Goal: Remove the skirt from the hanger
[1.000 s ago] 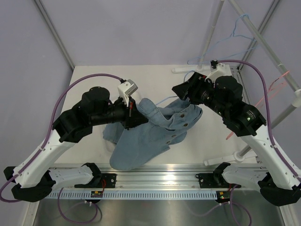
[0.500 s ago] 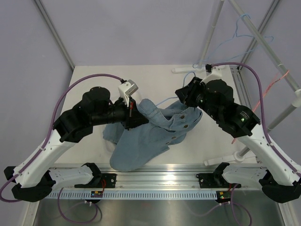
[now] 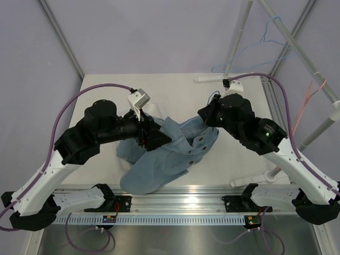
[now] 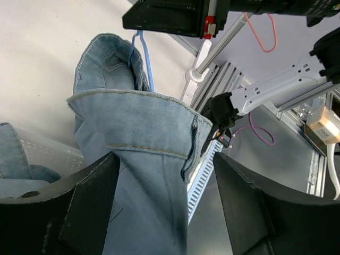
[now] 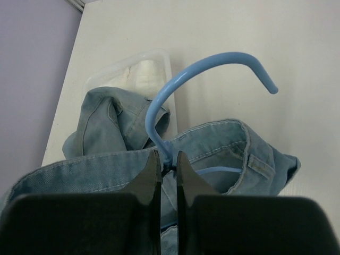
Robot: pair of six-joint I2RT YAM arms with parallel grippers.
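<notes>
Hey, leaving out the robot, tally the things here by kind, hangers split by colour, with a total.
Denim skirts: 2
Blue hangers: 2, one in the skirt, one hung at the back
Pink hanger: 1
Clear plastic tray: 1
Total: 6

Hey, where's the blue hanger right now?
In the right wrist view, the blue hanger has its neck pinched in the right gripper, hook curving up over the table, with the denim skirt bunched around it.
</notes>
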